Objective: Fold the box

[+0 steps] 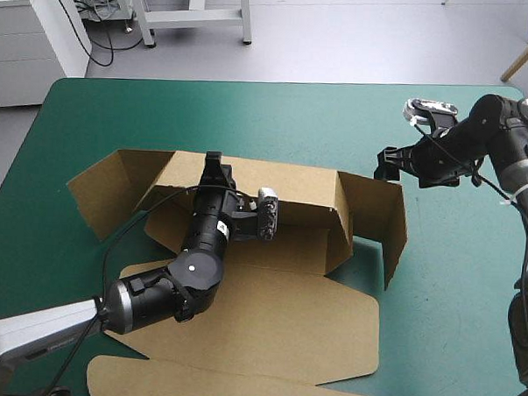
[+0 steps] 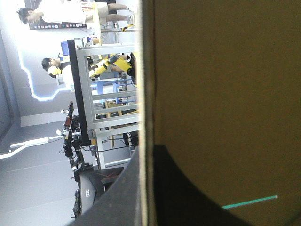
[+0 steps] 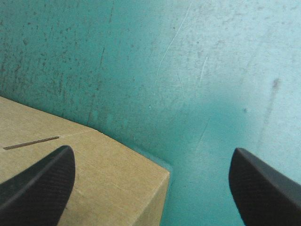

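The box lies in the middle of the bench, half formed. Its back wall stands up, the left-side flap and right-side flap rise at the ends, and the lid panel lies flat toward your near edge.

Your left hand sits on the back wall's upper edge, left of its middle, clamped on the board. In its wrist view the sheet's edge runs between the black fingers with almost no gap. Your right hand hovers just beyond the right-side flap with its fingers wide apart and nothing between them. Its own view looks onto a corner of brown board against the teal-green cover.

The step in hand looks like bringing that right flap round while the left pins the wall.
- Hold the left grip firm and square, so the wall does not lean or twist.
- Bring the right hand in until the flap's free edge passes between its fingers, then grip near the top corner.
- Swing the flap about its crease. Pushing on its face would likely slide the whole sheet across the cover.
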Motion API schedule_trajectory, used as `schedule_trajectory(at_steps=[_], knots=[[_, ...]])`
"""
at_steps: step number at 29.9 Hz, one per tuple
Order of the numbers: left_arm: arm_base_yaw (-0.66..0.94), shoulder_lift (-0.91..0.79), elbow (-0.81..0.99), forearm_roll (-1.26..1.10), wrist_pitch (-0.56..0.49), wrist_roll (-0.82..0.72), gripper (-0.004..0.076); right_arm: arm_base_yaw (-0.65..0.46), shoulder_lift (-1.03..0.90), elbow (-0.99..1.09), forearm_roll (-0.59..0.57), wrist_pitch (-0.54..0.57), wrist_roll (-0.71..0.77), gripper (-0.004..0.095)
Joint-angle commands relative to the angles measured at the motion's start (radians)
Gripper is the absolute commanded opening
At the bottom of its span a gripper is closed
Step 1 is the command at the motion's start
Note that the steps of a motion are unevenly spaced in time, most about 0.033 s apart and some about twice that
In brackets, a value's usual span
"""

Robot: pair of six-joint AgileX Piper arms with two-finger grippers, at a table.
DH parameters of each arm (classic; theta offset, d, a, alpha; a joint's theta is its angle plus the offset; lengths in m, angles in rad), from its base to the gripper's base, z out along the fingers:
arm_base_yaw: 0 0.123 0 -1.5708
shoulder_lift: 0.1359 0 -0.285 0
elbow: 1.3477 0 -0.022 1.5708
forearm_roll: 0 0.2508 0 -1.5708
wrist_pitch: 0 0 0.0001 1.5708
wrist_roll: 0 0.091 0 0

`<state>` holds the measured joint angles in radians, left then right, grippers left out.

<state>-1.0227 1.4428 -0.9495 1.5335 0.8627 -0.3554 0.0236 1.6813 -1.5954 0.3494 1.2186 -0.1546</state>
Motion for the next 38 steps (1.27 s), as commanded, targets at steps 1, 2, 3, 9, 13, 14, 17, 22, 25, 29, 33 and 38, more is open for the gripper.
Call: schedule_trajectory(at_steps=[1, 2, 3, 9, 13, 14, 17, 22, 25, 29, 33, 38], knots=[[-0.003, -0.037, -0.024, 0.075, 0.047, -0.02, -0.001, -0.008, -0.051, -0.021, 0.027, -0.015, -0.002, 0.0824], [-0.003, -0.037, -0.024, 0.075, 0.047, -0.02, -0.001, -0.008, -0.053, -0.019, 0.027, -0.015, -0.004, 0.0823], [-0.003, -0.037, -0.024, 0.075, 0.051, -0.02, -0.001, -0.008, -0.06, -0.015, 0.027, -0.015, -0.004, 0.0823], [-0.003, -0.037, -0.024, 0.075, 0.055, -0.02, -0.001, -0.008, -0.099, 0.064, 0.027, -0.015, -0.029, 0.0824], [-0.003, -0.037, -0.024, 0.075, 0.057, -0.02, -0.001, -0.008, -0.124, 0.117, 0.029, -0.015, -0.041, 0.0823], [-0.003, -0.037, -0.024, 0.075, 0.057, -0.021, -0.001, -0.008, -0.13, 0.126, 0.029, -0.015, -0.044, 0.0824], [-0.003, -0.037, -0.024, 0.075, 0.057, -0.021, -0.001, -0.008, -0.151, 0.158, 0.047, -0.015, -0.051, 0.0824], [-0.003, -0.037, -0.024, 0.075, 0.057, -0.021, -0.001, -0.008, -0.197, 0.239, 0.145, -0.033, -0.108, 0.0823], [-0.003, -0.037, -0.024, 0.075, 0.063, -0.021, -0.001, -0.004, -0.248, 0.315, 0.185, -0.098, -0.14, 0.0823], [-0.003, -0.037, -0.024, 0.073, 0.065, -0.021, -0.001, -0.004, -0.348, 0.442, 0.268, -0.208, -0.237, 0.0824], [-0.003, -0.037, -0.024, 0.075, 0.065, -0.021, -0.001, -0.004, -0.448, 0.569, 0.381, -0.294, -0.422, 0.0823], [-0.003, -0.037, -0.024, 0.075, 0.065, -0.021, -0.001, -0.002, -0.49, 0.676, 0.537, -0.35, -0.69, 0.0824]])
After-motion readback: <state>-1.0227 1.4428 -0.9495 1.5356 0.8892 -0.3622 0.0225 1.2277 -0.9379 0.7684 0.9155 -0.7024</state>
